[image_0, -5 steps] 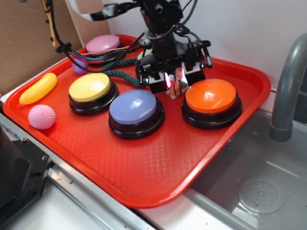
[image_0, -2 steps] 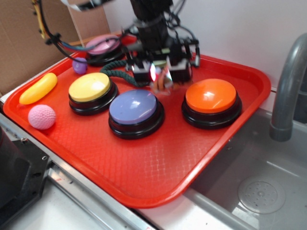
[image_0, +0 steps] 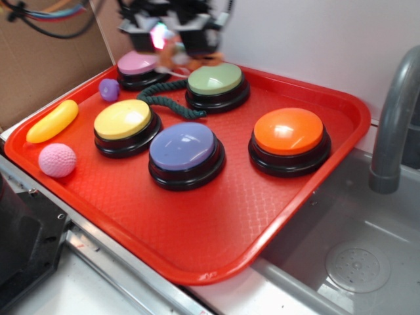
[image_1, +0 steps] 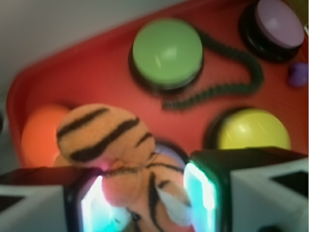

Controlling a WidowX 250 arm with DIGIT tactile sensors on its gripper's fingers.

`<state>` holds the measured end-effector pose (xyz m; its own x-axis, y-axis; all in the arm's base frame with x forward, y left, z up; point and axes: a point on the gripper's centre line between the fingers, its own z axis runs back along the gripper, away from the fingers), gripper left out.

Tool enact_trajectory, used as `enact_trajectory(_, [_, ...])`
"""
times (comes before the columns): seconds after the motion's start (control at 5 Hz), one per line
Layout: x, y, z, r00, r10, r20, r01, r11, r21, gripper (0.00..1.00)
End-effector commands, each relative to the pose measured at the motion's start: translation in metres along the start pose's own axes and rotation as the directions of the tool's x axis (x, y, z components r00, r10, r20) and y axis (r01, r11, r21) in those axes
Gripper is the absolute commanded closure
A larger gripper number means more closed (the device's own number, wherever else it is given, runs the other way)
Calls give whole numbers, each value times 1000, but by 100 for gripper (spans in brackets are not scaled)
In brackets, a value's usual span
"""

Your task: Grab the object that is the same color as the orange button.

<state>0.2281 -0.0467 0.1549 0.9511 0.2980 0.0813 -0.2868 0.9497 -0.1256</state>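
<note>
The small orange plush tiger (image_1: 120, 159) with dark stripes hangs between my gripper's (image_1: 145, 198) lit fingers, held well above the tray. In the exterior view the gripper (image_0: 172, 41) is high at the back, over the pink button, with the tiger (image_0: 176, 52) partly showing beneath it. The orange button (image_0: 289, 133), a glossy orange dome on a black base, stands on the right of the red tray (image_0: 197, 243); in the wrist view the orange button (image_1: 38, 133) shows blurred at the left.
On the tray stand a green button (image_0: 216, 82), a purple button (image_0: 184, 149), a yellow button (image_0: 123, 121) and a pink button (image_0: 138, 65). A dark green rope (image_0: 167, 105), a small purple ball (image_0: 109, 88), a yellow banana toy (image_0: 52, 121) and a pink ball (image_0: 57, 160) lie there too. A sink and faucet (image_0: 394, 118) are at the right.
My gripper has risen from beside the orange button and moved back and to the left, carrying the tiger off the tray. The green button, hidden before, now shows.
</note>
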Motion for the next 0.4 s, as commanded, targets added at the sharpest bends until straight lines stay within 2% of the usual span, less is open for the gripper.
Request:
enact_trajectory(0.0, [-20,30,55,997,-76,31,73,995,67,100])
enact_trajectory(0.2, [-25,47,55,999,39,21,-41,992,120,100])
